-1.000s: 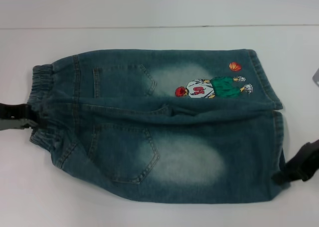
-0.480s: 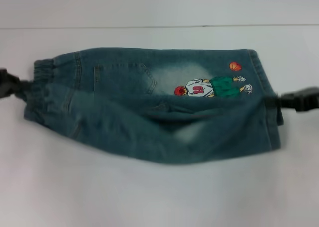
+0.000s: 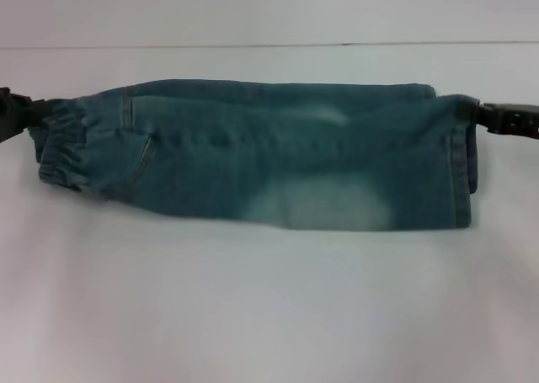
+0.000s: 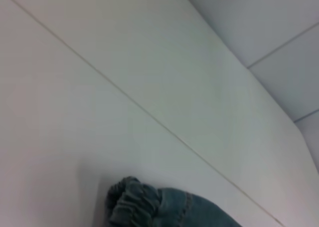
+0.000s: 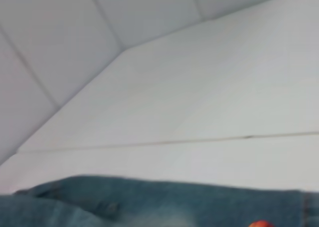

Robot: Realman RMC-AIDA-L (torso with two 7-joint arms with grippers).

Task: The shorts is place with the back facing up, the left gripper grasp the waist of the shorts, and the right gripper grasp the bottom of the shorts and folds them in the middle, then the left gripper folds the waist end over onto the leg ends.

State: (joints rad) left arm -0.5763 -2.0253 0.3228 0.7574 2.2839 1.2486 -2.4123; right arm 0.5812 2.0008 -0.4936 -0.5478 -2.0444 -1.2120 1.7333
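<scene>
**Denim folded lengthwise, gripped at both ends**

Denim shorts (image 3: 261, 156) lie on the white table (image 3: 269, 316) as 1 long band, near half doubled over far half, long axis running left to right between my 2 arms. I have the left gripper (image 3: 18, 114) clamped on the waist (image 3: 59, 143) at the left end, and the right gripper (image 3: 505, 119) clamped on the bottom (image 3: 461, 160) at the right end. Each grips a far corner, so the cloth lies inward and nearer me from both.

The coming fold, as I judge it, carries the waist along that axis, rightward onto the leg ends. The left arm is the nearer one for that; the right must let go first.
</scene>
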